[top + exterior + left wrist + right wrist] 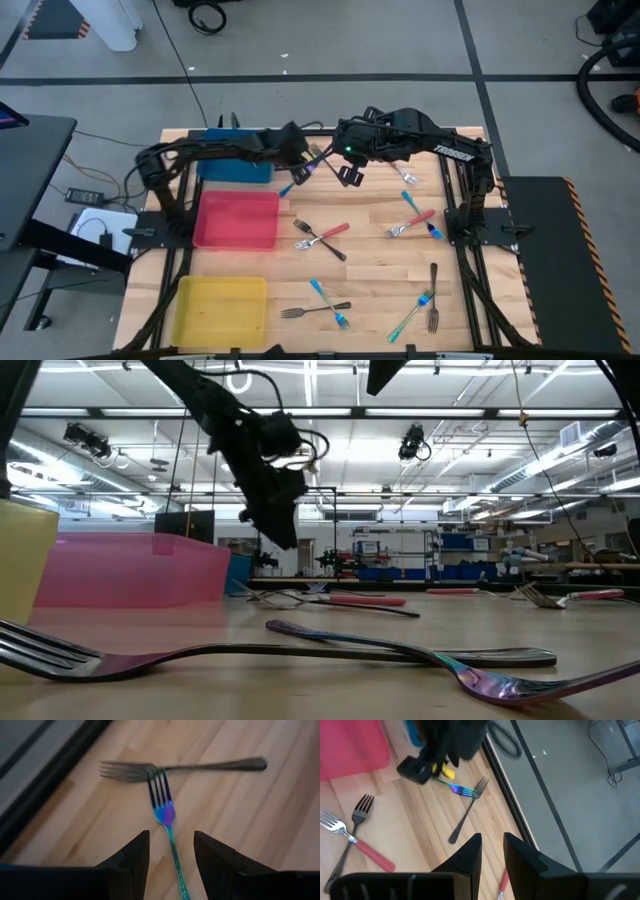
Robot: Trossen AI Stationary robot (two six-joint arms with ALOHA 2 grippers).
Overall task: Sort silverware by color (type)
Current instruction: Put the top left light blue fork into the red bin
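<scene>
A fork with an iridescent blue-teal handle [165, 812] lies on the wood near the table's far edge, its tines over the neck of an all-dark fork [200, 767]. My left gripper [171, 837] is open, one finger on either side of the blue fork's handle, apart from it. The high view shows this gripper [303, 165] just right of the blue tray. My right gripper [492, 837] is open by a narrow gap. It hovers close by [350, 175], above the table, looking down on the same two forks [462, 790].
Blue tray [235, 165], red tray [237, 218] and yellow tray [220, 305] stand in a column on the table's left. Red-handled forks [325, 235] [410, 222], blue-handled forks [330, 300] [410, 315] and dark forks [433, 295] lie scattered over the middle and right.
</scene>
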